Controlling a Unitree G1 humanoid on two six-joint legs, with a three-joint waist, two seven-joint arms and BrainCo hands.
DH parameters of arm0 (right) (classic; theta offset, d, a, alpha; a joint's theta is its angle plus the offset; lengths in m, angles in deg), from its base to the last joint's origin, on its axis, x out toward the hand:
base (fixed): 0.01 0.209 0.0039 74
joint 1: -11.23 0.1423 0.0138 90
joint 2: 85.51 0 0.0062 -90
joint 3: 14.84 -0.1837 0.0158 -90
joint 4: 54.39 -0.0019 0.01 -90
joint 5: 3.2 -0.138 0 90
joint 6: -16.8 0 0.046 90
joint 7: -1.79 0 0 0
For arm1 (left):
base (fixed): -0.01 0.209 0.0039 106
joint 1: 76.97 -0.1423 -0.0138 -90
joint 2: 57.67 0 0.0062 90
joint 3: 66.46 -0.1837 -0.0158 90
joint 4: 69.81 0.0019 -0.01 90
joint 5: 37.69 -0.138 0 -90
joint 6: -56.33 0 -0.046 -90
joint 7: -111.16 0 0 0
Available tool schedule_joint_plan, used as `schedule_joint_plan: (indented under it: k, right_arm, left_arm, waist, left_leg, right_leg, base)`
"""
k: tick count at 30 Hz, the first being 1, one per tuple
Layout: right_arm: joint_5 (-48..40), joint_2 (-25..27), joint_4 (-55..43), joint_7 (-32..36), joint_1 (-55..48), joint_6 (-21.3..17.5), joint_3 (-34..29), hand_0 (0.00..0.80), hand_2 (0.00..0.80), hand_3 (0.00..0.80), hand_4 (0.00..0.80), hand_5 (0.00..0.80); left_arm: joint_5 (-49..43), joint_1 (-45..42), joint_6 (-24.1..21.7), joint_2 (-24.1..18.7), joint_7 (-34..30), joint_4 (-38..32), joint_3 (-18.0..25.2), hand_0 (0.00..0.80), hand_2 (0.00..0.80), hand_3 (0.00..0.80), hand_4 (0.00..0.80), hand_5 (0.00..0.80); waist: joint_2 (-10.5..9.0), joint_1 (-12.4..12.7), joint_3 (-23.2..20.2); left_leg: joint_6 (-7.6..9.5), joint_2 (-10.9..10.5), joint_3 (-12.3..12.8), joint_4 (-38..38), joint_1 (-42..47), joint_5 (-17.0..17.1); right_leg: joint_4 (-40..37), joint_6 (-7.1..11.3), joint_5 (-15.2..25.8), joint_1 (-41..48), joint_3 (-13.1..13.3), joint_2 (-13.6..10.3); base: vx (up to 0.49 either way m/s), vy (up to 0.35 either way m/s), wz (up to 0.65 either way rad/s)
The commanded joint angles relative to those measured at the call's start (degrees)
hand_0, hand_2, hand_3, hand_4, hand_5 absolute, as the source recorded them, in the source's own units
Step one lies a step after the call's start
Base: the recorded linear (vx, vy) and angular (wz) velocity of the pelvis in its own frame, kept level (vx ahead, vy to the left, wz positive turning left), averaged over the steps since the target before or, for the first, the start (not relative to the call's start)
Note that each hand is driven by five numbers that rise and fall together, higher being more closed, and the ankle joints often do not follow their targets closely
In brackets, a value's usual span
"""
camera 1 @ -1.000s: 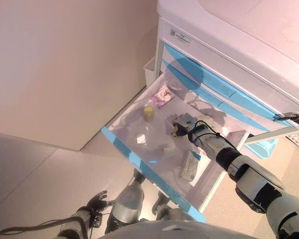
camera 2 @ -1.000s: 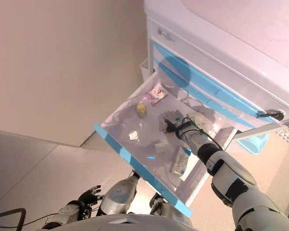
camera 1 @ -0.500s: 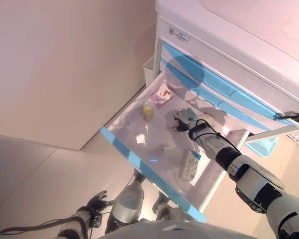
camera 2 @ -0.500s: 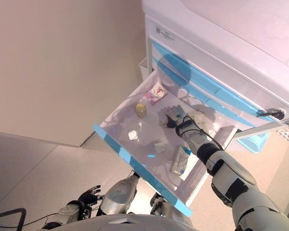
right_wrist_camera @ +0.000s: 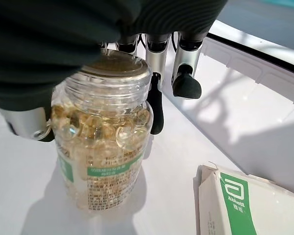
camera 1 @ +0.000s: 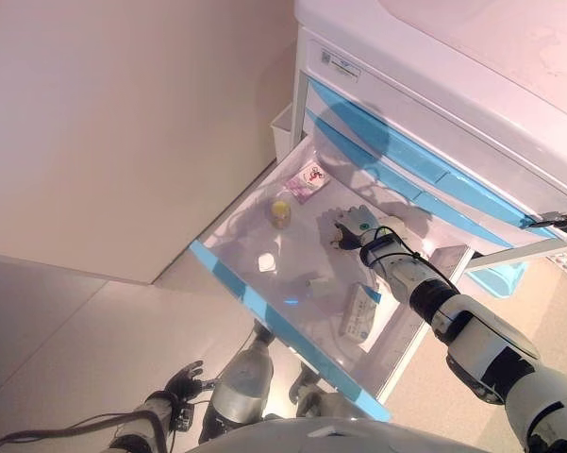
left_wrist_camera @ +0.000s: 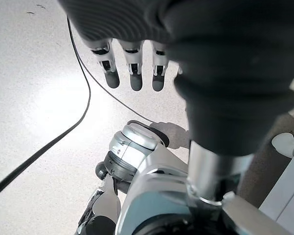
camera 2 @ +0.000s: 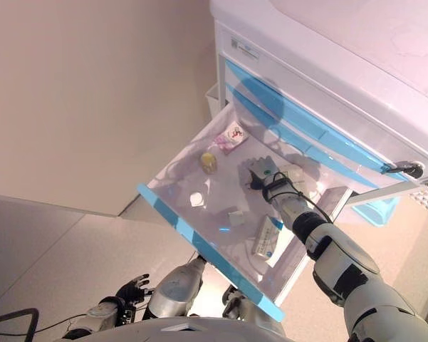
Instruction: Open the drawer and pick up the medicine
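The open drawer (camera 1: 228,271) holds a pink packet (camera 1: 308,180) and white box (camera 1: 360,314).

Left hand (left_wrist_camera: 132,29) hanging over the floor (left_wrist_camera: 34,93), silver dark-tipped fingers (left_wrist_camera: 135,73) straight and relaxed, holding nothing, speckled pale floor below

A clear bottle (right_wrist_camera: 105,147) of yellow capsules wears a white label (right_wrist_camera: 106,182) with a green band; its lines of print are too fine to read. Just beside it, a white box (right_wrist_camera: 235,200) carries a white logo and a short white word on a green band. A small sticker (camera 1: 341,66) on the cabinet's top front has print too small to make out. In the drawer (camera 1: 264,307), a pink packet (camera 1: 308,179) shows a red figure, with no legible words.
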Motion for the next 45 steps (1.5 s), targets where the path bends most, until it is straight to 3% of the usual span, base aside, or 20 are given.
schedule_joint_plan:
  k: [1, 7, 11, 17, 20, 24, 27, 32, 37, 45]
  right_arm:
    - [0.1, 1.0, -2.3, -2.2, 3.0, 0.6, 0.7, 0.800, 0.800, 0.800, 0.800, 0.800]
    - [0.1, 1.5, -4.5, -0.7, 3.1, -1.0, 0.9, 0.800, 0.800, 0.800, 0.800, 0.800]
    - [1.3, 3.4, -12.1, 2.3, 2.2, -3.0, 1.1, 0.800, 0.800, 0.800, 0.800, 0.800]
    - [-1.4, 12.4, -33.9, 10.6, -0.4, -6.7, 1.0, 0.800, 0.800, 0.800, 0.800, 0.800]
    - [-7.3, 19.1, -47.9, 17.9, -3.8, -9.0, -3.1, 0.800, 0.800, 0.800, 0.800, 0.800]
    - [-20.4, 28.1, -66.0, 28.2, -9.1, -11.5, -14.7, 0.800, 0.800, 0.800, 0.800, 0.800]
    - [-27.1, 32.7, -71.7, 29.3, -11.1, -13.7, -22.7, 0.800, 0.800, 0.800, 0.800, 0.800]
    - [-31.1, 38.0, -73.5, 25.0, -10.2, -15.4, -32.1, 0.800, 0.800, 0.800, 0.800, 0.800]
    - [-34.6, 42.4, -74.5, 22.1, -9.6, -13.5, -40.7, 0.800, 0.800, 0.800, 0.800, 0.800]
    - [-36.5, 46.8, -69.1, 18.2, -3.5, -6.8, -43.0, 0.800, 0.800, 0.800, 0.800, 0.800]
  left_arm:
    - [0.4, -0.3, -1.2, -0.9, -0.1, 0.8, -1.2, 0.000, 0.000, 0.000, 0.000, 0.000]
    - [0.0, -0.2, -0.9, -1.0, 0.0, 0.6, -0.6, 0.000, 0.000, 0.000, 0.000, 0.000]
    - [-0.8, -0.8, -0.4, -1.2, 0.1, 0.1, 1.0, 0.000, 0.000, 0.000, 0.000, 0.000]
    - [-1.5, -1.5, 0.8, -2.4, -0.1, 0.2, 3.9, 0.000, 0.000, 0.000, 0.000, 0.000]
    - [-2.3, -1.6, 1.4, -2.7, -0.2, 1.3, 5.9, 0.000, 0.000, 0.000, 0.000, 0.000]
    - [-2.1, -2.2, 2.4, -2.7, -0.4, 2.6, 8.8, 0.000, 0.000, 0.000, 0.000, 0.000]
    - [-1.7, -2.7, 2.6, -2.3, -0.3, 3.4, 9.8, 0.000, 0.000, 0.000, 0.000, 0.000]
    - [-1.4, -3.7, 2.3, -0.9, 0.1, 3.8, 10.0, 0.000, 0.000, 0.000, 0.000, 0.000]
    - [-1.7, -4.3, 2.5, 0.0, -0.1, 4.8, 10.3, 0.000, 0.000, 0.000, 0.000, 0.000]
    - [-0.7, -4.4, 2.3, 0.7, 0.0, 8.5, 9.8, 0.000, 0.000, 0.000, 0.000, 0.000]
  waist:
    - [-0.31, 0.6, 0.4]
    - [-0.81, 0.4, 0.3]
    - [-1.67, -0.3, -0.1]
    - [-3.60, -3.0, -1.2]
    - [-4.60, -5.5, -2.3]
    - [-5.22, -9.7, -4.3]
    - [-5.07, -12.1, -6.0]
    - [-4.59, -14.3, -9.0]
    - [-4.09, -15.5, -11.4]
    - [-4.01, -15.9, -13.3]
  left_leg:
    - [3.33, -4.4, -0.7, -0.8, -0.5, -2.9]
    - [3.46, -4.4, -0.5, -0.9, -0.2, -3.1]
    - [3.52, -4.2, 0.1, -0.9, 0.4, -3.3]
    - [3.83, -3.4, 2.4, -1.4, 1.7, -4.1]
    - [4.15, -2.8, 4.5, -1.6, 2.8, -4.6]
    - [4.31, -2.1, 7.4, -1.4, 4.3, -5.6]
    - [4.37, -1.8, 9.4, -0.8, 5.1, -6.4]
    - [4.27, -1.5, 11.7, -0.7, 6.6, -7.2]
    - [3.98, -1.4, 12.5, -1.6, 8.4, -7.5]
    - [3.63, -1.7, 12.7, -1.8, 9.8, -7.8]
  right_leg:
    - [-1.0, 5.39, 7.7, -2.5, 2.7, -2.8]
    - [-1.2, 5.54, 7.9, -2.4, 3.0, -2.8]
    - [-1.3, 5.78, 8.1, -2.1, 3.4, -2.7]
    - [-1.2, 6.63, 8.7, -2.0, 5.4, -2.4]
    - [-1.2, 7.25, 9.2, -2.0, 7.1, -2.1]
    - [-0.8, 7.74, 9.5, -2.1, 10.2, -1.9]
    - [-0.3, 7.75, 9.4, -2.1, 12.3, -1.7]
    - [-0.7, 7.51, 9.0, -1.1, 14.1, -1.5]
    - [-1.3, 7.23, 8.7, 0.3, 14.8, -1.3]
    - [-1.4, 6.64, 8.0, 1.7, 14.7, -1.2]
  base:
    - [0.000, 0.000, 0.00]
    - [0.000, 0.000, 0.00]
    - [0.015, 0.003, -0.08]
    - [0.008, 0.005, -0.14]
    - [0.004, 0.024, -0.27]
    - [0.002, 0.053, -0.39]
    - [0.015, 0.078, -0.54]
    - [0.052, 0.056, -0.36]
    - [0.046, 0.025, -0.10]
    - [0.055, 0.022, 0.00]
